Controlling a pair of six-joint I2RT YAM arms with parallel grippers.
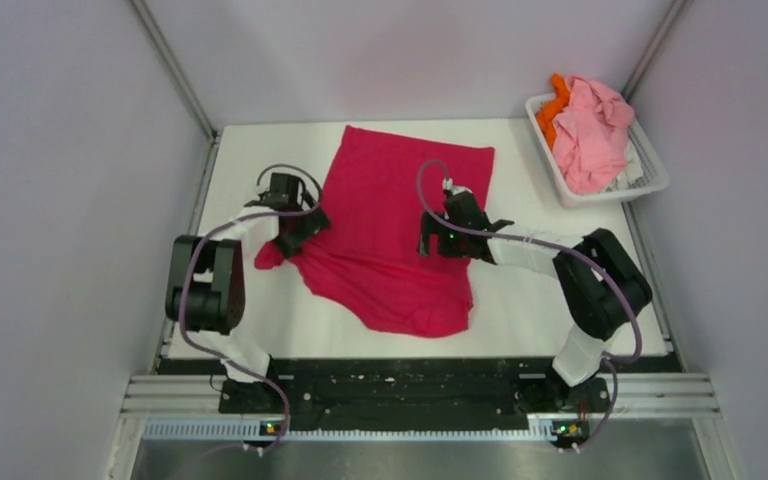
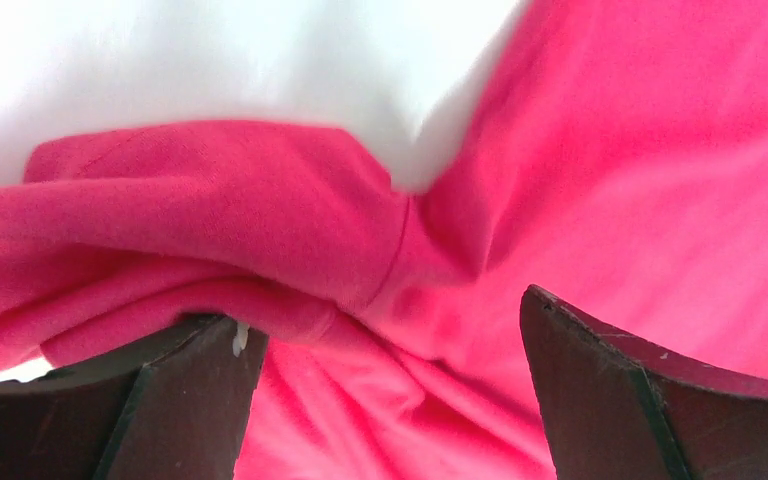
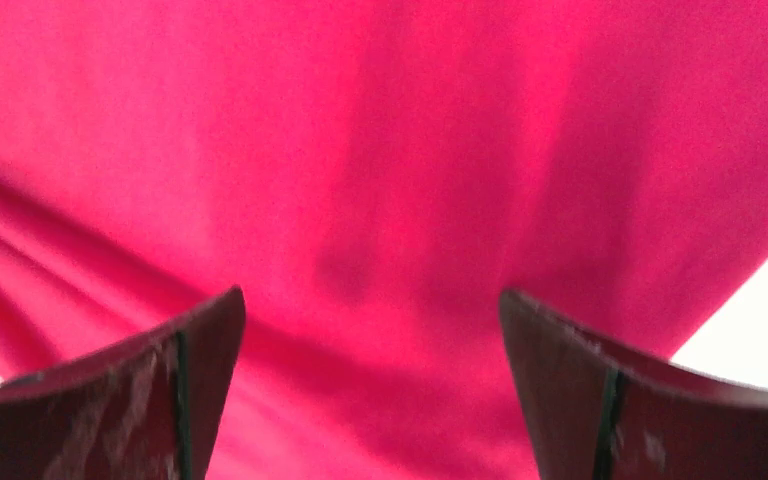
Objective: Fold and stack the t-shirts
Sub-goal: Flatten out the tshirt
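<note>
A magenta-red t-shirt lies spread on the white table, its near part rumpled. My left gripper is open over the shirt's bunched left sleeve, one finger touching the fold. My right gripper is open just above the shirt's right side, nothing between its jaws. A light pink shirt and an orange one lie heaped in the basket at the back right.
The white slatted basket stands at the table's far right corner. Grey walls close in the table on three sides. The arms' mounting rail runs along the near edge.
</note>
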